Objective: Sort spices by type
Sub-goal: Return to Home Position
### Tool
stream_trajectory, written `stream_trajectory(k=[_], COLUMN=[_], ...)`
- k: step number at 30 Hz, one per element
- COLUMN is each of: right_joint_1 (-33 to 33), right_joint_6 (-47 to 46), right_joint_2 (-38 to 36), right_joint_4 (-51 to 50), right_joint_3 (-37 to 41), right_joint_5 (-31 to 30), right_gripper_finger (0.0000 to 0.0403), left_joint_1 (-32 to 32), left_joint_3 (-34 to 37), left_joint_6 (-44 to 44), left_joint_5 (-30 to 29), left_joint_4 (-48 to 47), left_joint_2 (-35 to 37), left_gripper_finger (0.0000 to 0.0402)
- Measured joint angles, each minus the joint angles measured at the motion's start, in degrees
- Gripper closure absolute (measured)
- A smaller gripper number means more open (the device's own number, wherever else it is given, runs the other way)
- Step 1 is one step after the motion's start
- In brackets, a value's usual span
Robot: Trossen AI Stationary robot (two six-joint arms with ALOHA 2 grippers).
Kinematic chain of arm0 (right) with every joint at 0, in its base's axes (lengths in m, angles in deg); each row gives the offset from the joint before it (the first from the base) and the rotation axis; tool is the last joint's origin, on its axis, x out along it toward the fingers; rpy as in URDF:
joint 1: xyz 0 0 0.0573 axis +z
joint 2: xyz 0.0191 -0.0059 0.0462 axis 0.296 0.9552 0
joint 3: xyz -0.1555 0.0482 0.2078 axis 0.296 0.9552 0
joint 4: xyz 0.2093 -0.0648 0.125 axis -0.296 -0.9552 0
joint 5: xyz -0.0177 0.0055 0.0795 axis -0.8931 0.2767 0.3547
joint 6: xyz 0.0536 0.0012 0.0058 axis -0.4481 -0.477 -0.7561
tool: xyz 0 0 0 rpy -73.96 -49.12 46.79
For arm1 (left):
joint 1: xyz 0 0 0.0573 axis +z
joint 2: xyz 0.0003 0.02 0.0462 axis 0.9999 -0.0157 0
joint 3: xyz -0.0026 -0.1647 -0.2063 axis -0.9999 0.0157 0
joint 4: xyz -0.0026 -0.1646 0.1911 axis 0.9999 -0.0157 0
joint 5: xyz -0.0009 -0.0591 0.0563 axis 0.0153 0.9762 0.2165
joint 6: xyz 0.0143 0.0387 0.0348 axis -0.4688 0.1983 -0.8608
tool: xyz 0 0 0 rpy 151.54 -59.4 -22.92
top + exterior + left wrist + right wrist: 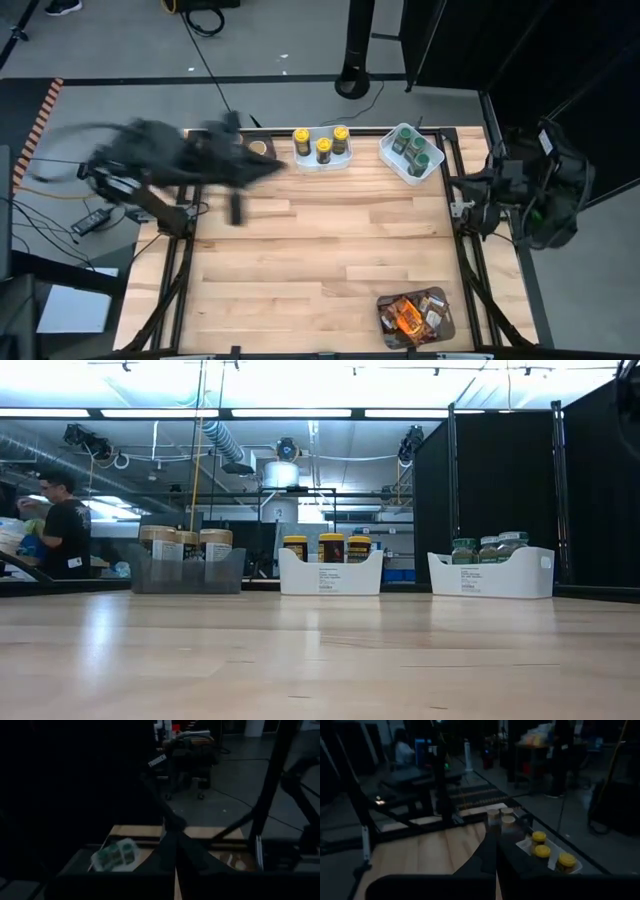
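Three tan-lidded jars stand in a grey bin [185, 572] at the far left. Three yellow-lidded jars [322, 145] stand in a white tray [330, 578] at the far middle. Several green-lidded jars [413, 150] stand in a white tray [490, 576] at the far right. Orange and brown packets [410, 313] lie in a bin at the near right. My left gripper [272, 166], blurred, is above the far left of the table by the grey bin, shut and empty. My right gripper [482, 195] is above the table's right side, shut and empty.
The wooden table top [320, 260] is bare between the far row of containers and the packet bin. A dark frame rail [465, 240] runs along the right edge. A person [62, 525] stands in the room beyond the far left.
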Motion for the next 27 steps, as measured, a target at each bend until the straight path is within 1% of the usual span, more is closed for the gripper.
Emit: stream_trajectory(k=[1,3,5,9,11,13,16,18,20,22,24,25,27], right_joint_1=[0.99,3.48,6.35,11.52,13.9,16.35,19.9,21.71,22.42,22.21,22.25,22.51,23.18], right_joint_6=[-1.44,-4.98,-8.96,-13.0,-13.35,-13.9,-18.41,-20.09,-22.05,-27.18,-33.82,-36.6,-39.75], right_joint_2=[-1.57,-4.68,-7.69,-12.0,-13.07,-13.94,-15.34,-16.73,-17.21,-16.94,-16.95,-17.0,-16.62], right_joint_4=[0.52,2.47,5.97,14.31,17.93,20.93,21.13,20.51,18.81,17.14,16.75,16.99,19.74], right_joint_3=[2.17,8.06,15.11,26.78,30.08,31.86,32.66,32.92,32.77,32.73,33.4,33.99,35.83], right_joint_5=[-0.56,-1.3,-3.09,-7.95,-9.66,-10.52,-10.6,-10.61,-10.73,-10.66,-10.7,-10.73,-10.71], right_gripper_finger=[0.0394,0.0395,0.0395,0.0395,0.0396,0.0396,0.0396,0.0396,0.0396,0.0396,0.0397,0.0399,0.04], left_joint_1=[-0.91,-2.62,-4.09,-6.16,-6.61,-6.71,-6.71,-6.71,-6.71,-6.7,-6.69,-6.69,-6.65], left_joint_3=[2.04,8.5,17.95,41.46,52.49,62.82,76.95,85.81,93.02,99.77,105.49,108.19,112.81], left_joint_6=[0.34,1.69,3.38,4.29,4.28,5.83,10.42,12.32,13.43,14.48,17.01,18.26,18.01], left_joint_5=[-1.02,-2.54,-3.35,-3.19,-0.79,2.99,7.18,8.08,8.53,7.75,4.95,3.75,1.81], left_joint_4=[-1.1,-0.59,2.43,18.56,29.03,37.5,49.04,56.16,64.41,69.22,76.41,79.65,85.47], left_joint_2=[2.36,7.32,12.04,21.85,27.79,33.31,40.94,45.7,50.64,55.51,58.86,60.38,63.27], left_gripper_finger=[0.0396,0.0395,0.0395,0.0395,0.0395,0.0395,0.0395,0.0395,0.0395,0.0395,0.0395,0.0395,0.0395])
